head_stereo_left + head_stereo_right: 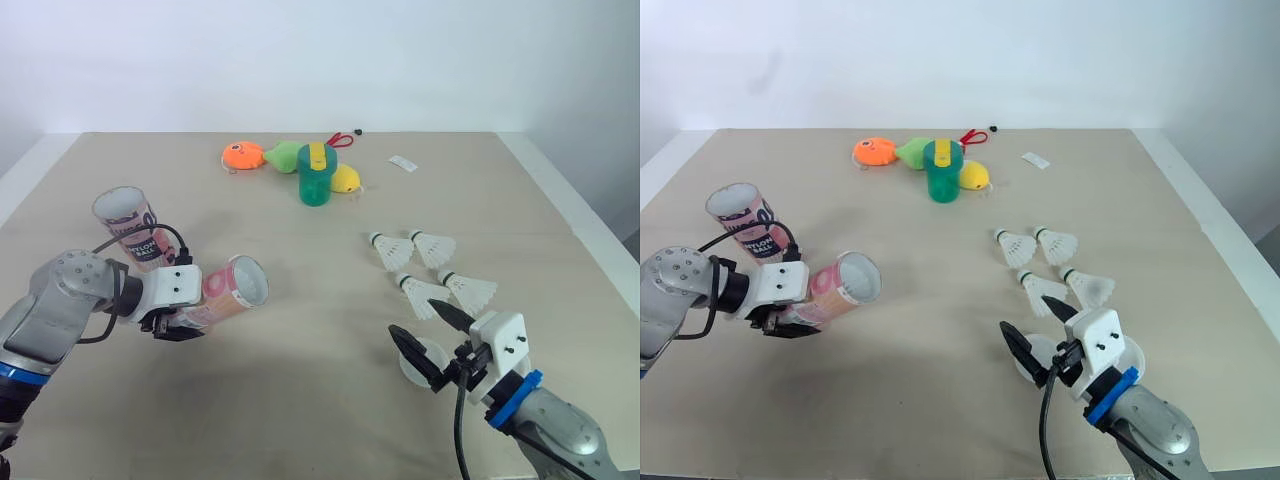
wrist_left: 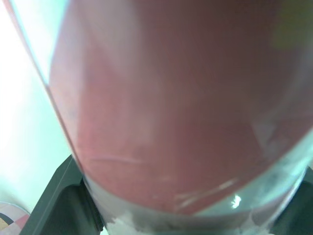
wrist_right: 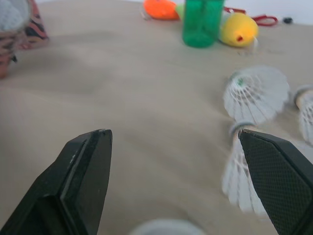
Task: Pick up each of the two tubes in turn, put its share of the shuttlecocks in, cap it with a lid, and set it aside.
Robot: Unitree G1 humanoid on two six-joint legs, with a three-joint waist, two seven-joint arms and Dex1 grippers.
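The tan table (image 1: 300, 420) is big. At the lower left, the left gripper (image 1: 178, 322) pinches a tipped pink tube (image 1: 235, 288). At the lower right, the right gripper (image 1: 432, 335) is spread wide, just below four shuttlecocks (image 1: 420, 293), over a white lid (image 1: 412, 364).

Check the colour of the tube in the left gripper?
Pink, pale at the mouth. The tube in the left gripper shows best in the left eye view.

Tilted tube (image 1: 232, 288) in the left gripper (image 1: 180, 322) at near left, second tube (image 1: 128, 226) upright just behind, four shuttlecocks (image 1: 430, 268) clustered right, right gripper (image 1: 430, 345) before them over what may be a lid (image 1: 1035, 352), cup (image 1: 317, 176) among toys (image 1: 245, 155) far centre.
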